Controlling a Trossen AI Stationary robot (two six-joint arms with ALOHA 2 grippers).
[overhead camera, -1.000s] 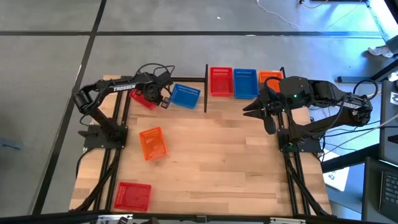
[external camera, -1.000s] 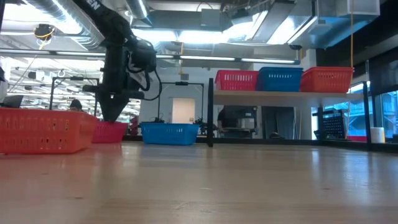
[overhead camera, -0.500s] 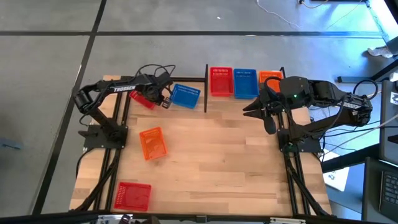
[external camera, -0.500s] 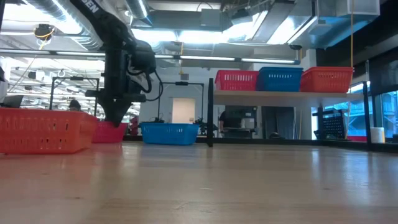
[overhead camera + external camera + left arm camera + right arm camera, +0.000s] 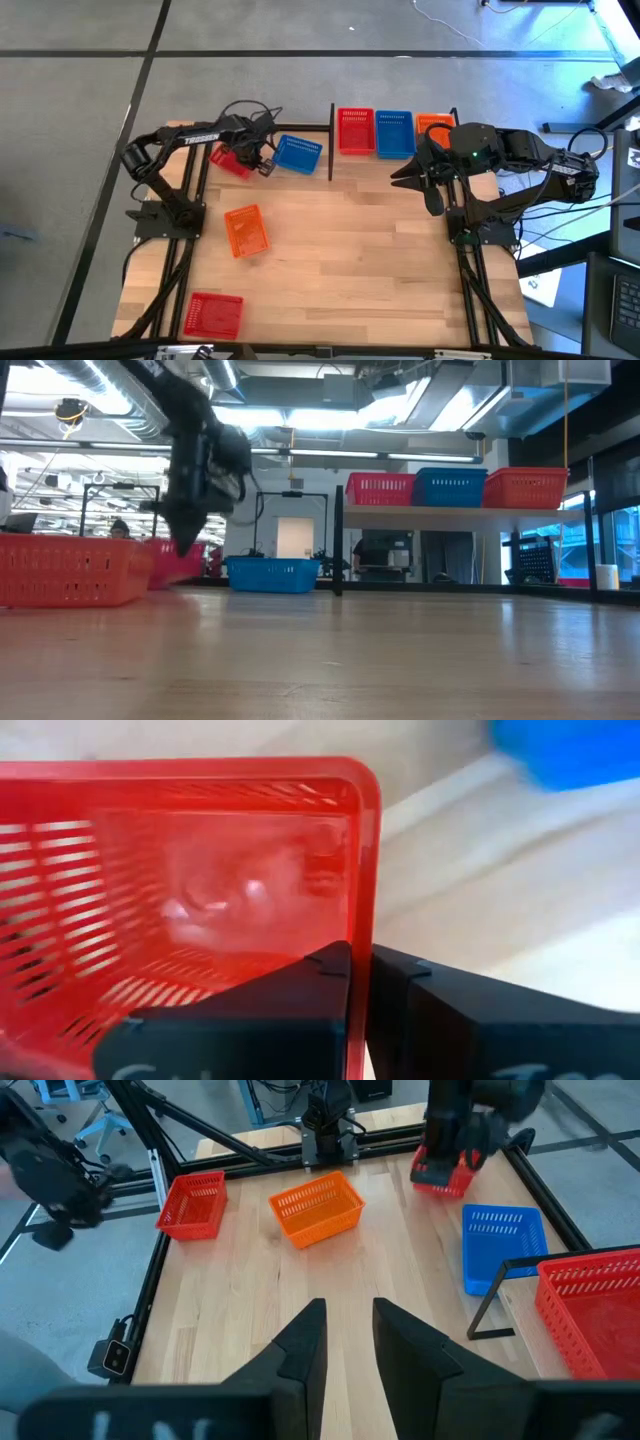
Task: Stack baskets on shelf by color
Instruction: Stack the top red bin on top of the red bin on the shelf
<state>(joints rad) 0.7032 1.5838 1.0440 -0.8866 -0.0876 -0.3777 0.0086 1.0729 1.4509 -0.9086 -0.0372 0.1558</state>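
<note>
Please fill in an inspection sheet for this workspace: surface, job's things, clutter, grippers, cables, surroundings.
Surface: wooden table, bare in the middle.
Job's things: shelf carries a red, a blue and an orange basket side by side; on the table lie a blue basket, an orange basket and a red basket; another red basket is in the left gripper.
Clutter: nothing seen.
Grippers: left gripper shut on that basket's wall; right gripper open, holding nothing, waiting by the shelf.
Cables: black cables on the left arm.
Surroundings: grey floor.
</note>
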